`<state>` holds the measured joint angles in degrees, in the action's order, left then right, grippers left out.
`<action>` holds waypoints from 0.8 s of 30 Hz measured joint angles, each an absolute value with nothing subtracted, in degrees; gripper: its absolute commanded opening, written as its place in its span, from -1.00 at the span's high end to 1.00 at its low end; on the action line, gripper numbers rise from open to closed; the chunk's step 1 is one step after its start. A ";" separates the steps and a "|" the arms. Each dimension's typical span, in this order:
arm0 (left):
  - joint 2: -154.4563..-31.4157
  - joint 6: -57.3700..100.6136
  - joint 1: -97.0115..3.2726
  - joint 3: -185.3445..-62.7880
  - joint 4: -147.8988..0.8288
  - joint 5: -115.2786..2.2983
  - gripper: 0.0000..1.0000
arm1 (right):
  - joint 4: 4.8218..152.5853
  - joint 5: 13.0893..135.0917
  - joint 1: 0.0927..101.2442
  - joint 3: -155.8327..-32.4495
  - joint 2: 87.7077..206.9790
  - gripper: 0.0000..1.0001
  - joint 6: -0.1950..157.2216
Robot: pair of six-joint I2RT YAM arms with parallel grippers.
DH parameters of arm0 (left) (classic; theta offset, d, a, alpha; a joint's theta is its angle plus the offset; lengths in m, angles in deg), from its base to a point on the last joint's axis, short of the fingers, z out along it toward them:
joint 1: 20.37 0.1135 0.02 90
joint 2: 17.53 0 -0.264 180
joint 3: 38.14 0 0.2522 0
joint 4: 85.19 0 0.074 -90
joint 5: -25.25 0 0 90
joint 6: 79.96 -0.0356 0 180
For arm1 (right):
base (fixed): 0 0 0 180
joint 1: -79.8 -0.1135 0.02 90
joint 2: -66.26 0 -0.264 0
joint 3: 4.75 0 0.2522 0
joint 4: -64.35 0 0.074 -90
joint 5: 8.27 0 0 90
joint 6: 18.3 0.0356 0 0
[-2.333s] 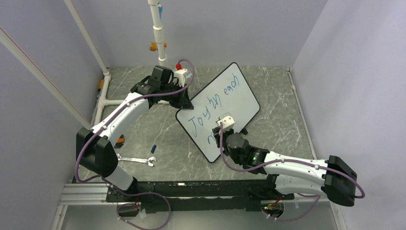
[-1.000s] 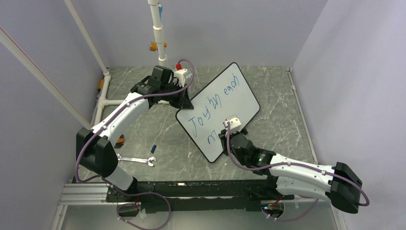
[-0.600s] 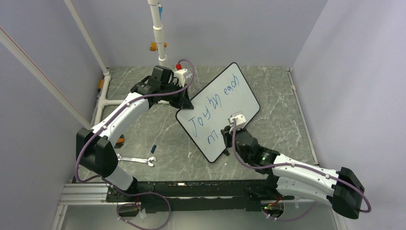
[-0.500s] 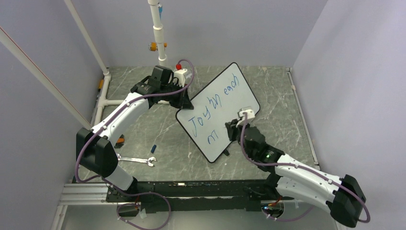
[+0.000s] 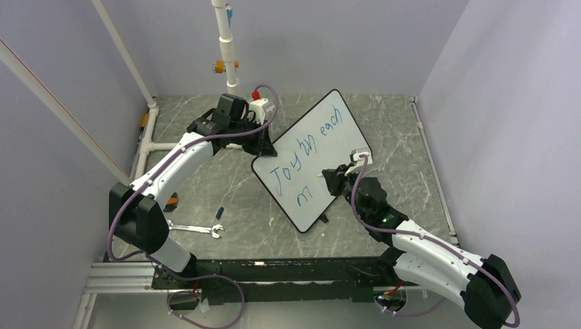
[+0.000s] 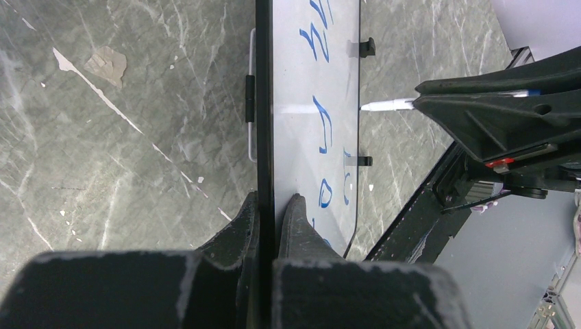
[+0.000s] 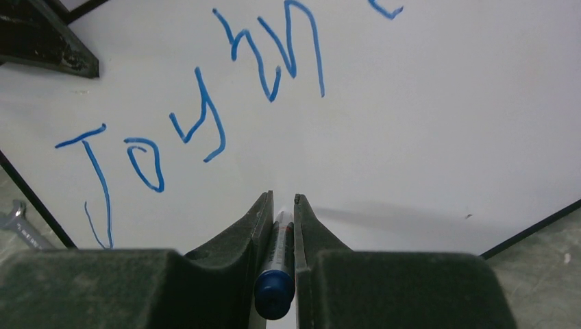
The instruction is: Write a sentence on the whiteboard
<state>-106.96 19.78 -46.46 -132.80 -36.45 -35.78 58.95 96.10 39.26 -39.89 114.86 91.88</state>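
- Right gripper (image 7: 282, 199): jaws closed tight on a blue-capped marker (image 7: 276, 274); its tip is hidden between the fingers in the wrist view, so I cannot tell whether it touches the board
- Left gripper (image 6: 274, 202): jaws pinched on the rim of the whiteboard (image 6: 312, 68), near the board's 9 o'clock corner in the top view, steadying it
- Just changed: over the last couple of seconds the right gripper has slid off the second line toward 2 o'clock, and the "m" it covered now shows in full
- The sentence (image 5: 301, 159) reads "Joy in each" on top, with only "m" below it, toward the board's 7 o'clock corner
- My reading: one letter is finished and the marker is shifting over for the next, so most of the second line is unwritten
- The whiteboard has not moved and lies slanted mid-way across the marbled table (image 5: 205, 185); a wrench (image 5: 195, 228) lies well apart at its 8 o'clock
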 measured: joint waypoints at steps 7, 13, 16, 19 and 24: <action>-106.94 19.76 -46.46 -132.80 -36.45 -35.78 1.00 | 57.29 93.79 39.26 -37.36 116.22 1.00 94.40; -106.94 19.74 -46.46 -132.80 -36.41 -35.87 1.00 | 55.85 92.87 39.26 -36.64 117.13 1.00 95.84; -106.94 19.71 -46.46 -132.80 -36.41 -35.89 1.00 | 55.26 92.58 39.37 -36.31 117.20 1.00 96.25; -106.94 19.69 -46.46 -132.80 -36.41 -35.91 1.00 | 54.67 92.47 39.52 -35.89 117.16 1.00 96.69; -106.94 19.71 -46.46 -132.80 -36.38 -35.91 1.00 | 53.99 91.97 39.63 -34.74 116.30 1.00 97.78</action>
<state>-106.94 19.71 -46.46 -132.80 -36.38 -35.91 53.99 91.97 39.63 -34.74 116.30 97.78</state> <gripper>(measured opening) 0.061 0.150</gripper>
